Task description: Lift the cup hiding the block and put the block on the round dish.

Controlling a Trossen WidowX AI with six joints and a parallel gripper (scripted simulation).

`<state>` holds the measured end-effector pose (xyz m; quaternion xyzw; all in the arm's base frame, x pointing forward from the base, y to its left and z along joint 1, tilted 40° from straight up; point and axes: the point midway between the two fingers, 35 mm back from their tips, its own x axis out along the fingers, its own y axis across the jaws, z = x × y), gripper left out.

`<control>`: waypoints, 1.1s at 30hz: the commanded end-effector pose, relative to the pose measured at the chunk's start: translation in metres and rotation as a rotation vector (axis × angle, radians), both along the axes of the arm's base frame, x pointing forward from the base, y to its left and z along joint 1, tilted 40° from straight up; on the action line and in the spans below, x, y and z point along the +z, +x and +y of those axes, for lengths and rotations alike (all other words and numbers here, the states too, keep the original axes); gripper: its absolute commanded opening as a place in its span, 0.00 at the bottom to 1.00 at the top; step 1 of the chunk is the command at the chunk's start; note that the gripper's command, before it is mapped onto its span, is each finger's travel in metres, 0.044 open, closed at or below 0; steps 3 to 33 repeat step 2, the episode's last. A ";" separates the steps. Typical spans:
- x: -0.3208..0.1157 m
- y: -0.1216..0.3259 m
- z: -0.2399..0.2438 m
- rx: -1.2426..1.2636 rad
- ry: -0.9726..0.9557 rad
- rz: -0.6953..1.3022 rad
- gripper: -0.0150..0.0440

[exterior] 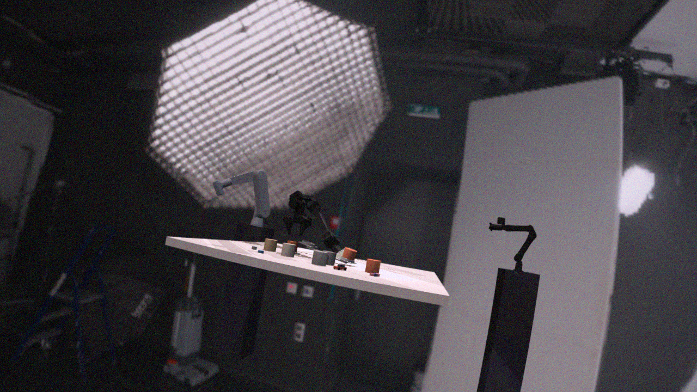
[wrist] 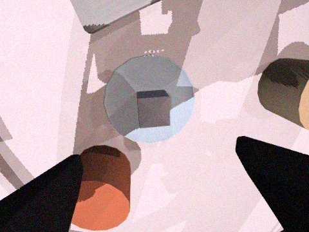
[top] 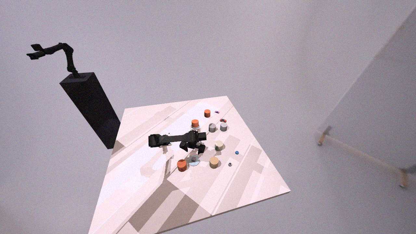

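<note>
The grey block [top: 193, 159] [wrist: 154, 111] rests on the round pale-blue dish [top: 195, 164] [wrist: 129, 74], wholly inside its rim in the wrist view. My gripper [top: 192, 149] [exterior: 295, 231] [wrist: 161, 153] is open and empty, raised above the dish and block, touching neither. One orange cup [top: 195, 123] [exterior: 349, 253] stands on the far end of the balance [wrist: 109, 13]. My arm hides much of the balance in the top view. Another orange cup [top: 181, 165] [wrist: 104, 206] stands on the table beside the dish, not over it.
A third orange cup [top: 207, 113] [exterior: 372, 265] stands at the far side. A tan cup [top: 213, 162] [exterior: 270, 244], a beige cup [top: 218, 145] [exterior: 288, 250] and two grey cups [top: 212, 128] [top: 223, 126] stand around. A toy car [top: 223, 120], blue disc [top: 237, 152] and nut [top: 230, 164] lie beyond.
</note>
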<state>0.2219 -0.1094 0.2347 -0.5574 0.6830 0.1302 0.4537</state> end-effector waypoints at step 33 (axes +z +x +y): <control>0.004 0.000 0.002 -0.002 -0.004 -0.002 1.00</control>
